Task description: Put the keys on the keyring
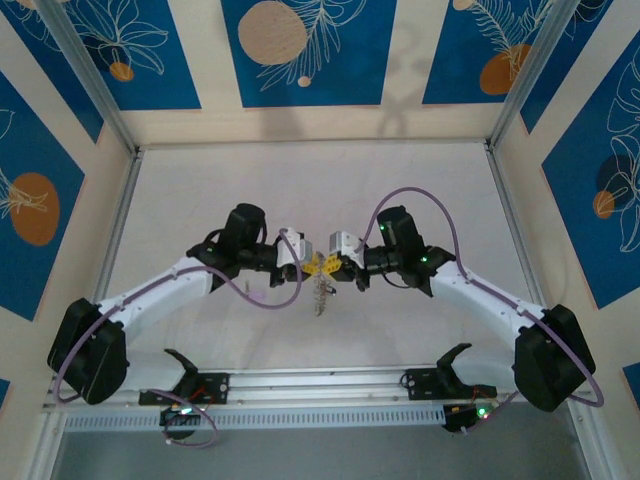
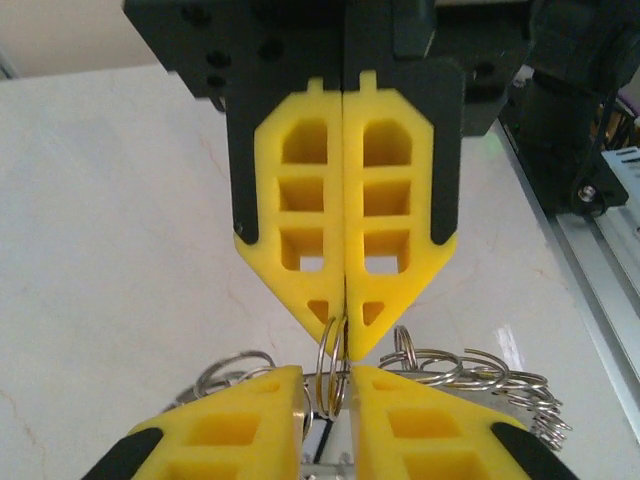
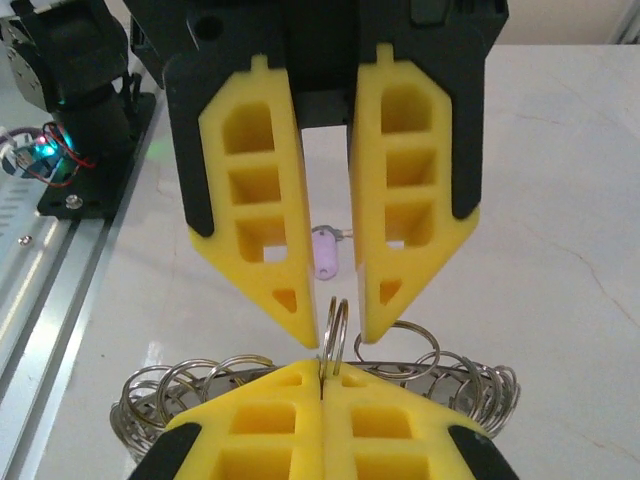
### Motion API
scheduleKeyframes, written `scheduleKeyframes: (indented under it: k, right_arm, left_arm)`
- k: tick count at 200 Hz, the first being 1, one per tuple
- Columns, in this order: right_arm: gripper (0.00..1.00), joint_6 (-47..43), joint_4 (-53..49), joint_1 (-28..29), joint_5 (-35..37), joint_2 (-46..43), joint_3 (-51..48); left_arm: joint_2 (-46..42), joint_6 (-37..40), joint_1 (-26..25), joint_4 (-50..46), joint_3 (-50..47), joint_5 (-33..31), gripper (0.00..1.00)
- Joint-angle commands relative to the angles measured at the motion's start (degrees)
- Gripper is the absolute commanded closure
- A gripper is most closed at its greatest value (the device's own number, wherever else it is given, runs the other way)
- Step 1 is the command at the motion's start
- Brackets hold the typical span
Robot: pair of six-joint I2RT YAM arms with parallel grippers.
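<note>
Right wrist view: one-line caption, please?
Right pincer pinches a small ring of the keyring; left pincer open around it; lilac key lies behind.

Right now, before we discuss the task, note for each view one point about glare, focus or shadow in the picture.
Top external: light even, no hard shadows, keyring a tiny blur. Left wrist: white glare patch on the table. Right wrist: small ring sharp, lilac key behind it soft.

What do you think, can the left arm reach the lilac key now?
Probably yes: the left gripper is open around a loop of the keyring, not holding, and the lilac key lies uncovered on the table just behind it.
</note>
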Motion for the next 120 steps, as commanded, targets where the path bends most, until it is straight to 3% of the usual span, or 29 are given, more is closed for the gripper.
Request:
scheduleKeyframes:
  k: [1,74,120]
  right_arm:
    - [1.0,-3.3,-5.3,1.1,2.5,0.8,2.3]
    - [1.0,-5.7,-8.9,2.6,5.4,1.3,4.0]
    - [1.0,-5.2,-7.7,2.8,3.5,0.5,3.6]
  left_arm:
    - [2.1,5.6,-0.7,-8.0,3.0,-0.9,0.81]
    - [2.8,6.0,-1.5,-7.0,4.3,-0.4,0.81]
    - [2.9,6.5,-1.7,-7.9,4.2,-0.9,0.85]
